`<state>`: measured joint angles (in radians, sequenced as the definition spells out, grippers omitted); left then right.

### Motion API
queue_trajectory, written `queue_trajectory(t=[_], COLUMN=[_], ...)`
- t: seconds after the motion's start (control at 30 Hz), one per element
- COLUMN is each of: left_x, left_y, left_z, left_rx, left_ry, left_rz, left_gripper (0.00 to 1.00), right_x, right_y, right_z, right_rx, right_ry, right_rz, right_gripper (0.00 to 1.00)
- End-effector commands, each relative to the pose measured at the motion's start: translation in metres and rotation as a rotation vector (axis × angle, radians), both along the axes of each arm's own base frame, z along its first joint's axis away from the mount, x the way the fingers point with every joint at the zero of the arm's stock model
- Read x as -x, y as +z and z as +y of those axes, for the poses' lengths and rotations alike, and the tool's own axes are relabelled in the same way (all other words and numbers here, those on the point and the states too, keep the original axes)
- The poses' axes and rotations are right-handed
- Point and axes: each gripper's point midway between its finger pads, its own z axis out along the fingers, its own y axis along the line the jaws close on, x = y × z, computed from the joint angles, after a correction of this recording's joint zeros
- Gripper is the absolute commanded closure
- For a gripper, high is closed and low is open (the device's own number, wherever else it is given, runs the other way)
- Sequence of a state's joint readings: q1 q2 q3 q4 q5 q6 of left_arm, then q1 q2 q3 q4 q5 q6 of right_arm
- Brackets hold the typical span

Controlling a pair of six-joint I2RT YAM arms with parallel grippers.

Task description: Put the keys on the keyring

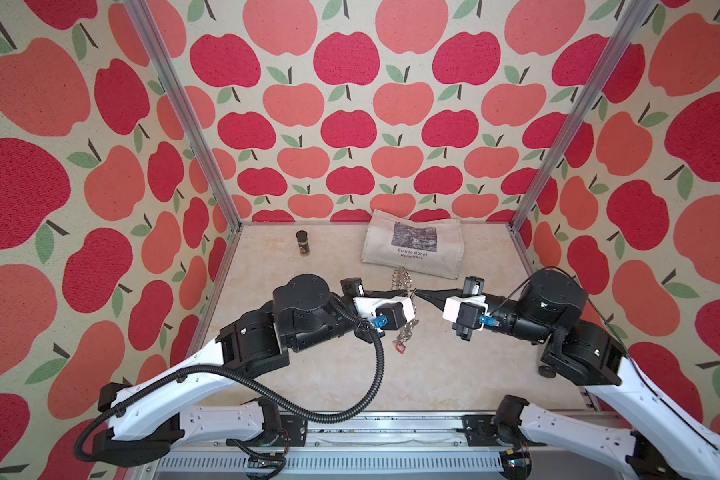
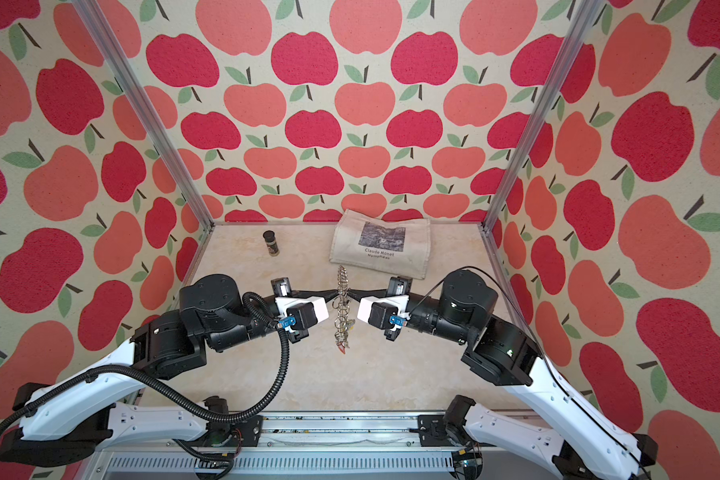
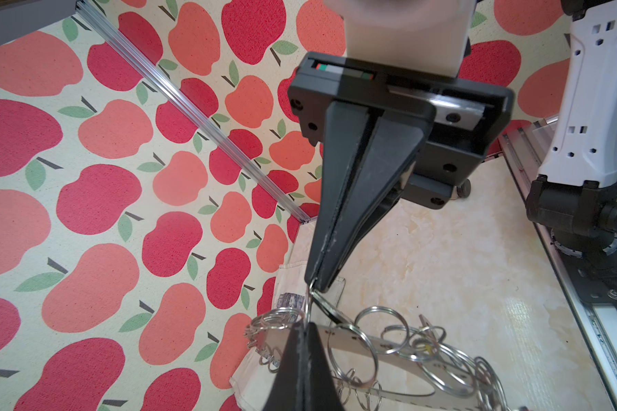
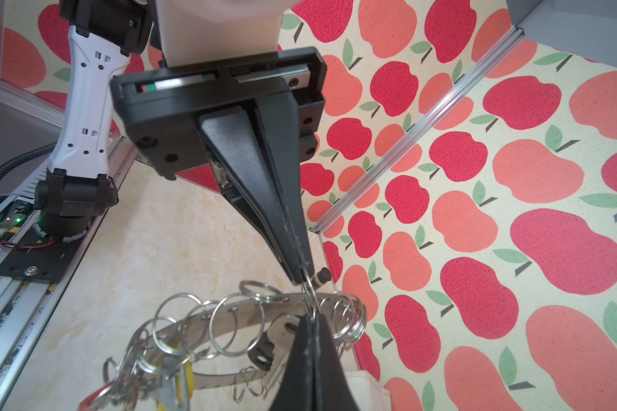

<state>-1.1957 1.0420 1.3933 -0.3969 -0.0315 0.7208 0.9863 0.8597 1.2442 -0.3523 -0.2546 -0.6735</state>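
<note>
Right wrist view has the action. The keyring (image 4: 228, 316), a flat grey metal disc fringed with wire rings, hangs in the air over the middle of the desk (image 1: 433, 374), clear of its surface. The right claw (image 4: 301, 277) is pinched tight on one thin wire ring (image 4: 310, 299) at the disc's rim. The left claw (image 4: 297, 263) nips what looks like the same ring from the opposite side, tips almost meeting. Both top views show the disc edge-on between them.

The key (image 4: 264, 350), silver with a black oval tag, dangles just beside the disc near the left claw's tip. Whether it is threaded onto any ring cannot be told.

As for handling, the disc looks stiff and heavy for such a fine wire, so it will likely swing on any jolt. The rings look springy and slick, and easy to lose from a pinch. The key itself should be light, and the flat faces of its plastic tag offer the surest hold. The bare metal blade would probably slip.

Neighbouring rings crowd the pinched one on both sides. A yellow-tagged key (image 4: 187, 380) and a red-framed tag (image 1: 400, 348) hang among the lowest rings and could snag. A canvas bag (image 1: 412, 249) lies at the desk's back edge and a small dark jar (image 1: 302, 243) stands toward the back left corner. Both are well apart and out of the way.
</note>
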Motion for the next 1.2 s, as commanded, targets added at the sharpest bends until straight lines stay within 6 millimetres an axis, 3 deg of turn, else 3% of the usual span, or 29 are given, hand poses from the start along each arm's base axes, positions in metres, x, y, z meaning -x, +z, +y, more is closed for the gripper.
queue_trajectory(t=[0.0,1.17], left_x=[0.002,0.003], left_y=[0.003,-0.006], left_z=[0.001,0.0], left_rx=[0.0,-0.05], left_ry=[-0.007,-0.024], left_rz=[0.033,0.104], left_gripper=[1.0,1.0], right_x=[0.01,0.017], right_y=[0.017,0.019], right_z=[-0.003,-0.001], right_rx=[-0.06,-0.071], right_ry=[0.038,0.077], right_rz=[-0.025,-0.023], right_gripper=[1.0,1.0])
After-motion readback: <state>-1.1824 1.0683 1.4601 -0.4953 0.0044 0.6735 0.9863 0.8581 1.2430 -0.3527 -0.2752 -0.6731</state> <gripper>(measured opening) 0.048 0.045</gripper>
